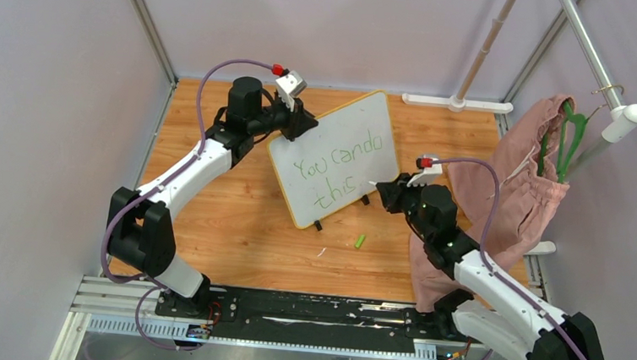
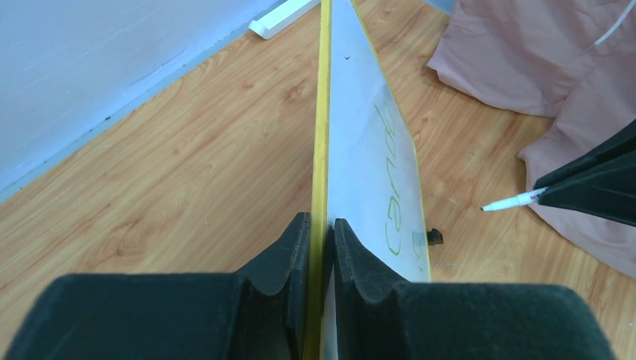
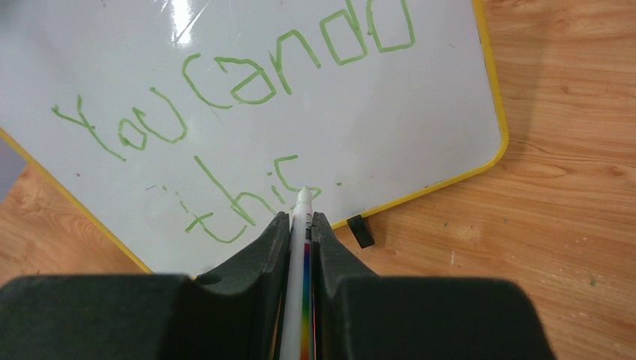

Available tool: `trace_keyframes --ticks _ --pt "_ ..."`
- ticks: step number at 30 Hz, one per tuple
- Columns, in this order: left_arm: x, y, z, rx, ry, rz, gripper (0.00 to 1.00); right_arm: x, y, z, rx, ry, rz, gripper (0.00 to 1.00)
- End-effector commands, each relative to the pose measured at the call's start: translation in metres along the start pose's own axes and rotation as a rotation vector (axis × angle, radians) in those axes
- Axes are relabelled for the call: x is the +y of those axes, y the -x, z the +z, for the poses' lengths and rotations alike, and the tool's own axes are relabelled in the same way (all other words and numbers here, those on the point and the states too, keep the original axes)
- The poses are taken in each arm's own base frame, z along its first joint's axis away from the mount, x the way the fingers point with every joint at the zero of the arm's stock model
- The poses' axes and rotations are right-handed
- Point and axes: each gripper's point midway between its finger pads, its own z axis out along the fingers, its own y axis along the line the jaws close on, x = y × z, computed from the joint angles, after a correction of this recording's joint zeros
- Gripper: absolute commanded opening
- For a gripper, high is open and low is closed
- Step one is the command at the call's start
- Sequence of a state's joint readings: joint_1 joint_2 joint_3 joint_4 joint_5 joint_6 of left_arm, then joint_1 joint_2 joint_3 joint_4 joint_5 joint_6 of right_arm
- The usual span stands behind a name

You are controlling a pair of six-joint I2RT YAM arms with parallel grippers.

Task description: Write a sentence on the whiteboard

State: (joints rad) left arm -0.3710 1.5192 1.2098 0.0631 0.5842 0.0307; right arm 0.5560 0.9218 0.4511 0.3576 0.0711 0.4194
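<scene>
The whiteboard (image 1: 338, 152), white with a yellow rim and black feet, stands tilted mid-table. Green lettering (image 1: 335, 171) on it reads "You can do this" in two lines. My left gripper (image 1: 301, 118) is shut on the board's upper left edge; in the left wrist view my left gripper (image 2: 322, 229) pinches the yellow rim (image 2: 321, 135). My right gripper (image 1: 389, 191) is shut on a white marker (image 3: 300, 232) with a rainbow stripe. The marker's tip is clear of the whiteboard, to the right of the final "s" of the lettering (image 3: 232, 135). The marker also shows in the left wrist view (image 2: 514, 201).
A green marker cap (image 1: 361, 241) lies on the wooden table in front of the board. Pink cloth (image 1: 522, 190) hangs from a green hanger (image 1: 568, 138) at the right. A white stand base (image 1: 456, 102) sits at the back. Grey walls enclose the table.
</scene>
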Motion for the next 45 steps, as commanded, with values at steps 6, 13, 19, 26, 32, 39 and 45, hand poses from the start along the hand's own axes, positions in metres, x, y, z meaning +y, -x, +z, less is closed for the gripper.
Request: trace_keyframes --ticks 6,13,19,26,32,39,45 --pt "-0.023 -0.047 -0.002 0.154 -0.041 -0.069 0.21 0.03 -0.019 -0.04 0.134 0.206 -0.071 0.0" --pt "-0.02 -0.046 -0.002 0.152 -0.021 -0.072 0.35 0.04 -0.02 -0.069 0.14 0.284 -0.096 0.0" --pt "-0.016 -0.045 -0.005 0.154 0.003 -0.061 0.42 0.04 -0.021 -0.084 0.15 0.297 -0.095 0.0" --pt "-0.013 -0.039 -0.008 0.138 0.035 -0.052 0.52 0.041 -0.017 -0.091 0.143 0.299 -0.093 0.0" --pt "-0.009 -0.033 -0.012 0.122 0.068 -0.044 0.6 0.043 -0.014 -0.094 0.141 0.302 -0.094 0.0" --pt "0.0 -0.024 -0.019 0.09 0.144 -0.034 0.76 0.043 -0.01 -0.094 0.134 0.299 -0.11 0.0" --pt "0.005 -0.015 -0.026 0.063 0.197 -0.028 0.99 0.044 -0.007 -0.095 0.139 0.304 -0.131 0.0"
